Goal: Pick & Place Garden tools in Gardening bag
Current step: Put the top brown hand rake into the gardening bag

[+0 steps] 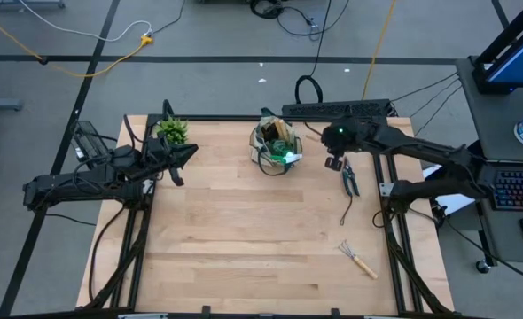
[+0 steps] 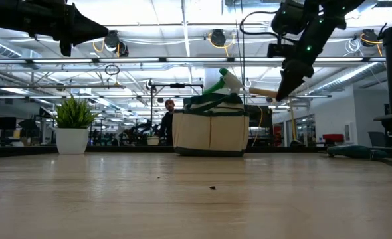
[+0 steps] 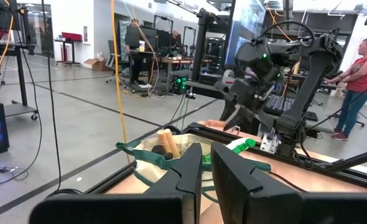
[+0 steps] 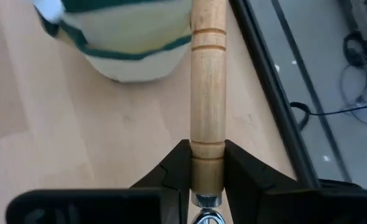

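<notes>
1. Gripping a wooden-handled tool (image 4: 208, 93), the right gripper (image 4: 208, 167) has its fingers (image 4: 171, 168) closed on the handle at the end nearest the metal ferrule; the working head is not visible.
2. Turned wood of this kind is probably stiff, light and fairly smooth, so a hold near the ferrule seems sound, though the free end may swing.
3. Ahead of this gripper, just past the handle's free end, sits the gardening bag (image 1: 277, 144), already holding a green spray bottle (image 2: 217, 83) and other handles.
4. Raised above the table, the right arm reaches in toward the bag's side.
5. Below and behind it lie the pruning shears (image 1: 350, 180); the hand rake (image 1: 358, 258) lies well apart.
6. Waiting by the potted plant (image 1: 172, 130), the left gripper (image 3: 206, 177) has its fingers nearly together, holding nothing.
</notes>
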Controlling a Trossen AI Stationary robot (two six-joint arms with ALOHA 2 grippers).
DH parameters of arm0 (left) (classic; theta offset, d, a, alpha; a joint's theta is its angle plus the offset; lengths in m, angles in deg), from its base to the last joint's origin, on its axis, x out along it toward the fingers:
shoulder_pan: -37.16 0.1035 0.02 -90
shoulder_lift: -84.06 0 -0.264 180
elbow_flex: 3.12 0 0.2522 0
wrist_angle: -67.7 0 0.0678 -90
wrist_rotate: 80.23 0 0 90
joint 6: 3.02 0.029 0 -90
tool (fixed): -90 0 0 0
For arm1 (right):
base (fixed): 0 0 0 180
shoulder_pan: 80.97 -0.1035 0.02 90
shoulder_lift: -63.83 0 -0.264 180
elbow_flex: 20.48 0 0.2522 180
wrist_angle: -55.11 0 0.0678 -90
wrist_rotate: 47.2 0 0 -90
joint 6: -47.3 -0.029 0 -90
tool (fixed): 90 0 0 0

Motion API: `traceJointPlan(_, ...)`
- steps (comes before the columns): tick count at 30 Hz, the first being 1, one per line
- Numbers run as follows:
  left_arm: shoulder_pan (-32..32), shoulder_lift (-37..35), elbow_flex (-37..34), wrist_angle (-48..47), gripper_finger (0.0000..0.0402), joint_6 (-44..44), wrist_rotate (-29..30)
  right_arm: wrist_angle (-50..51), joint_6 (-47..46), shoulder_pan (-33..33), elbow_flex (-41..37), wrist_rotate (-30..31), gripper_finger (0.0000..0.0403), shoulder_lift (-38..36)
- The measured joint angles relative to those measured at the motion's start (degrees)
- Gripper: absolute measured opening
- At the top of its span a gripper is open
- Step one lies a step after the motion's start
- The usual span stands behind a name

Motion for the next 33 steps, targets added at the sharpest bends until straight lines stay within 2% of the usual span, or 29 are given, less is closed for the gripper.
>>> traceJointPlan(16,0.0,0.0,0.0,-0.1,0.0042,0.0,0.0,-1.8,-16.2,0.0,0.0,-19.7,0.0062,-3.9)
traceJointPlan(25,0.0,0.0,0.0,-2.4,0.0042,0.1,0.0,-10.4,-23.0,0.0,0.0,-31.6,0.0062,-3.9)
traceJointPlan(33,0.0,0.0,0.0,-2.6,0.0042,0.4,0.0,-18.5,-27.6,0.0,0.0,-37.8,0.0062,-3.9)
